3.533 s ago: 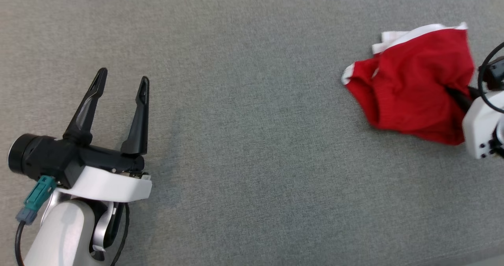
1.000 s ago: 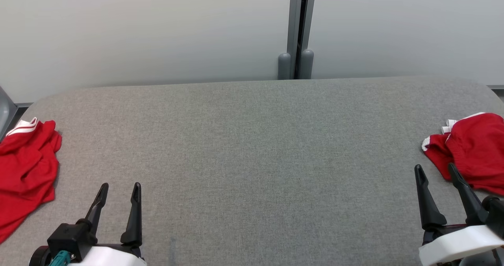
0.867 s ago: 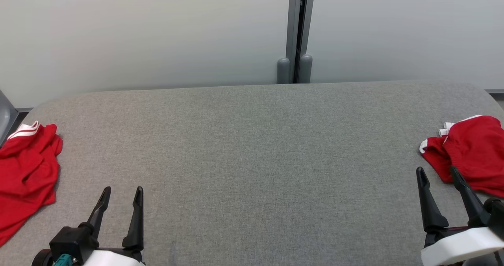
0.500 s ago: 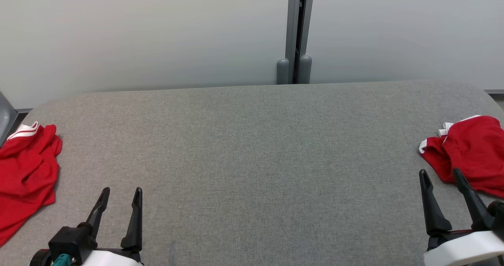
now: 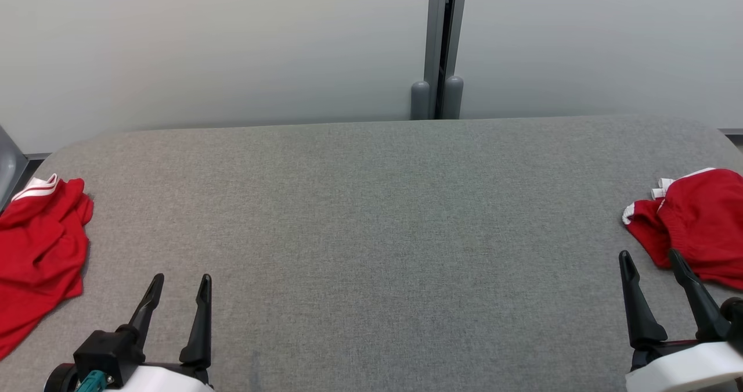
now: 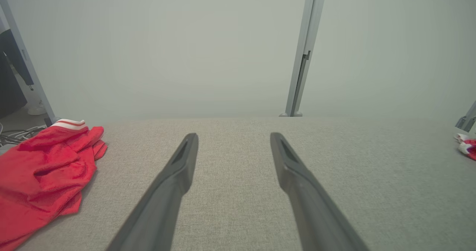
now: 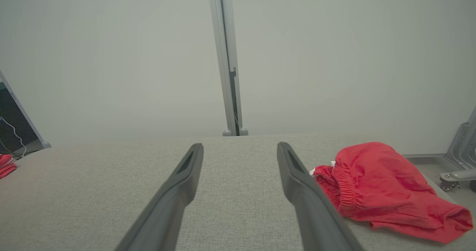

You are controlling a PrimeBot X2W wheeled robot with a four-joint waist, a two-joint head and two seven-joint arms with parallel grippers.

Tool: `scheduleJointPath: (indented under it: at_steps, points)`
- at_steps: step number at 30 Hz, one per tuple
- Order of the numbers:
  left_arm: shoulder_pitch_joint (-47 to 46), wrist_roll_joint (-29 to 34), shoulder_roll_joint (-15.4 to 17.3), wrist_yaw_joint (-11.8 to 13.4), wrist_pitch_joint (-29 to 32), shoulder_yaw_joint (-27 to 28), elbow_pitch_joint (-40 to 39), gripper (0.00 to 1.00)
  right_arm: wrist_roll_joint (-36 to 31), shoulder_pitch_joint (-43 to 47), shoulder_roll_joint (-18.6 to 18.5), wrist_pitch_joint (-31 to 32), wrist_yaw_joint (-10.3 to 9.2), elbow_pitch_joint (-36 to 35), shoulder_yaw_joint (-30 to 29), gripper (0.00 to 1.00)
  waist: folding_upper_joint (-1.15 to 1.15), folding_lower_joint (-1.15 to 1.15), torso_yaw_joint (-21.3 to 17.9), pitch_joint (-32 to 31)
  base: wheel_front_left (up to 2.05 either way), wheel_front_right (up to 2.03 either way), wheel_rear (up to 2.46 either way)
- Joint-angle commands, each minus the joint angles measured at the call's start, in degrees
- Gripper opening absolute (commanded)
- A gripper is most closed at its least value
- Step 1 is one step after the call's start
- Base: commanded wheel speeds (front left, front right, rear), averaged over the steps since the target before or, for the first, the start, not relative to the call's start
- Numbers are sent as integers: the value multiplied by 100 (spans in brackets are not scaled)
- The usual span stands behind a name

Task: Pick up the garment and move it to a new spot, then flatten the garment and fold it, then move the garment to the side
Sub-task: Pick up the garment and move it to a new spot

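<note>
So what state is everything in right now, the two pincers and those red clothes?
left pincer: open, empty.
right pincer: open, empty.
left red garment: crumpled, lying loose at the left end of the table.
right red garment: crumpled, lying loose at the table's right end.

Tabletop (image 5: pixel 371 235) — matt woven cloth, right red garment (image 7: pixel 379 180) — soft crinkled fabric, left gripper (image 5: pixel 181 280) matt plastic

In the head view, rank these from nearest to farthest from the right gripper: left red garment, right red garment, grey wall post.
1. Right red garment, just beyond the right gripper.
2. Grey wall post, back centre.
3. Left red garment, far left edge.
</note>
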Motion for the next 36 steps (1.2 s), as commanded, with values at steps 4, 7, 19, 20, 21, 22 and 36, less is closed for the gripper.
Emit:
scheduleJointPath:
  at_steps: [4, 7, 19, 20, 21, 22, 36]
  points:
    - [-149, -32, 6, 14, -21, -29, 15, 100, 44, 74, -19, -28, 2, -15, -51, 100, 0, 0, 57, 38, 0, 0, 0]
    - [-274, -55, -10, -20, -51, -31, 11, 100, 69, 96, -18, -39, 2, -47, -75, 100, 0, 0, 171, 83, 0, 0, 0]
    - [-588, -136, -4, -67, -192, 96, 23, 100, 20, 5, -22, 86, 2, -238, 82, 100, 0, 0, 1368, 145, 0, 0, 0]
    - [-586, -148, -11, -62, -209, 121, 16, 100, 29, -18, -21, 86, 2, -227, 134, 100, 0, 0, 1479, 135, 0, 0, 0]
    - [-595, -147, -18, -85, -221, 97, 8, 100, 54, -24, -22, 82, 2, -211, 136, 100, 0, 0, 1613, 116, 0, 0, 0]
    - [-580, -138, -11, -91, -233, 102, 7, 100, 67, -37, -22, 82, 2, -192, 202, 100, 0, 0, 1718, 98, 0, 0, 0]
    - [-472, -133, -3, 8, -270, 97, -85, 100, 105, -232, -23, 80, 2, 17, 585, 100, 0, 0, 2469, 104, 0, 0, 0]
